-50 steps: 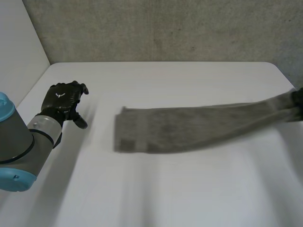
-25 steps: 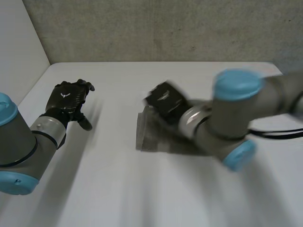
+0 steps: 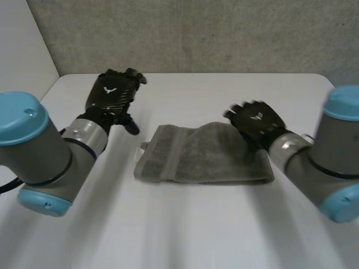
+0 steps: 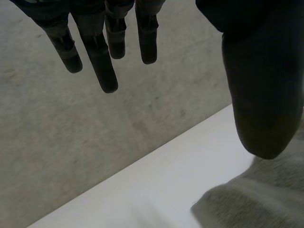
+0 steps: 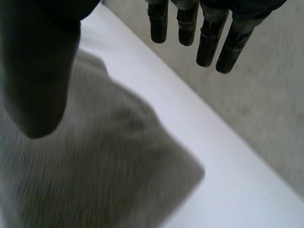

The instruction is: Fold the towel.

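Bearing towel (image 3: 202, 157), white table (image 3: 196, 230); grey wall (image 3: 224, 33)

The left hand (image 4: 256, 71) holds its fingers (image 4: 102, 61) straight, the towel (image 4: 251, 204) near its thumb on the table (image 4: 156, 185).

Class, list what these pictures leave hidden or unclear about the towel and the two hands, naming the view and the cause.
1. Head view: the right hand covers the towel's far right corner, so contact with the cloth is unclear.
2. Left wrist view: the left hand's thumb and the picture's edge cut off most of the towel.
3. Right wrist view: the thumb hides part of the towel.
4. All views: the towel's underside is hidden.
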